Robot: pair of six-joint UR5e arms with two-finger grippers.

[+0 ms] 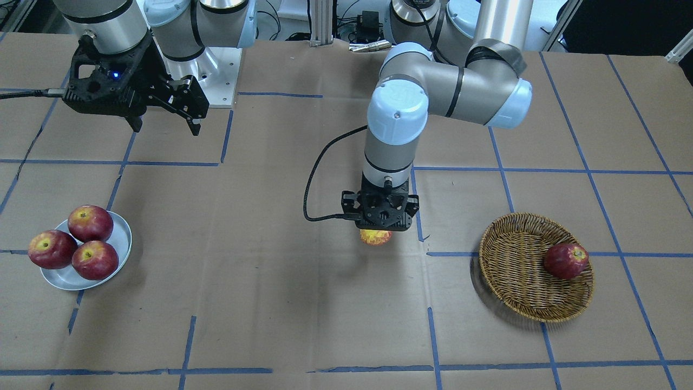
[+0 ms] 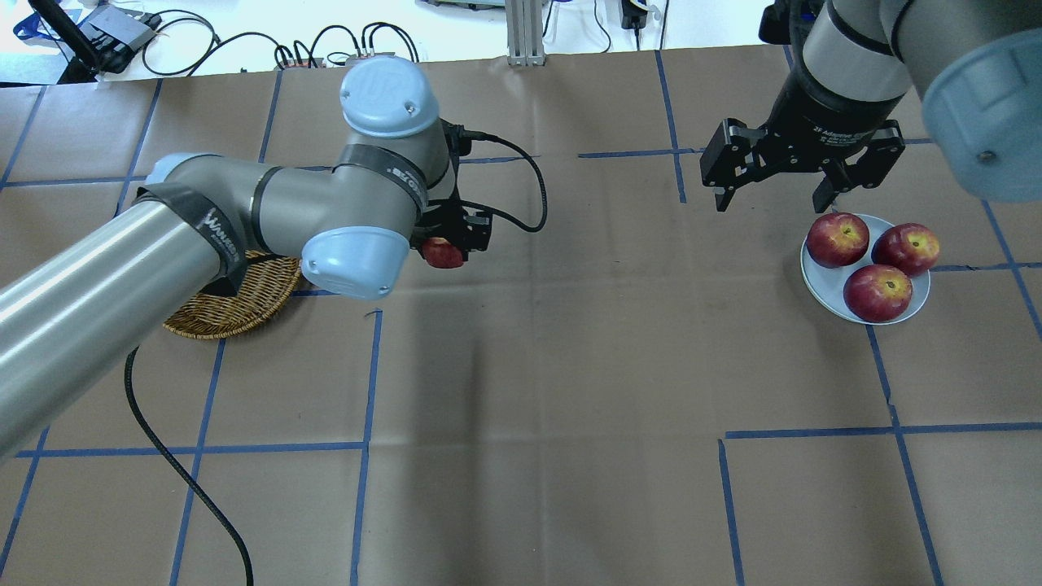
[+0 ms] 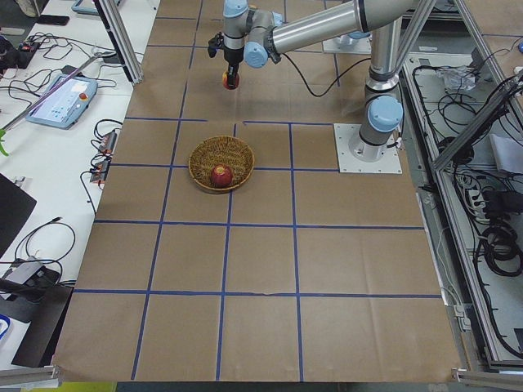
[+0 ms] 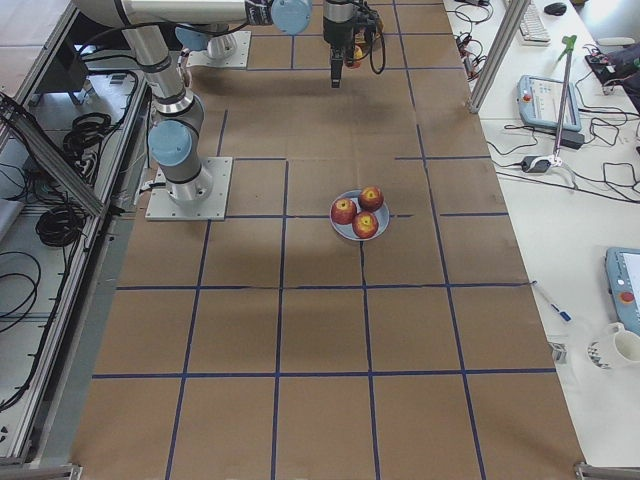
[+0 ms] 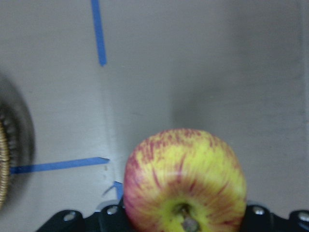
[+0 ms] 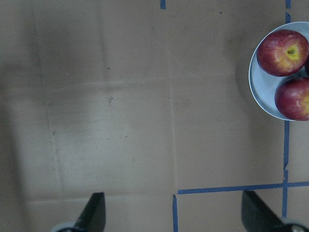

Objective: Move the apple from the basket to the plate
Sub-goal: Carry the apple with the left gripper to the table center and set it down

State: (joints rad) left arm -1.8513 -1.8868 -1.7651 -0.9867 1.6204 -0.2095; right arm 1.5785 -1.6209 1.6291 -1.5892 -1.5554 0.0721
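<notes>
My left gripper (image 1: 377, 234) is shut on the yellowish red-streaked apple (image 1: 376, 236) and holds it above the table's middle, between basket and plate. The apple shows at the bottom middle of the left wrist view (image 5: 186, 181) and peeks out under the arm in the overhead view (image 2: 444, 254). The wicker basket (image 1: 514, 271) stands apart from the gripper and holds one dark red apple (image 1: 566, 260); in the overhead view the basket (image 2: 236, 305) is partly hidden by my left arm. The pale plate (image 1: 122, 238) carries three dark red apples (image 2: 877, 291). My right gripper (image 2: 777, 195) is open and empty, hovering beside the plate (image 2: 818, 281).
Brown paper with a blue tape grid covers the table. A black cable (image 1: 311, 184) loops off the left wrist. The arm bases and cables stand at the robot's edge (image 1: 216, 76). The plate's edge shows at the right of the right wrist view (image 6: 256, 92).
</notes>
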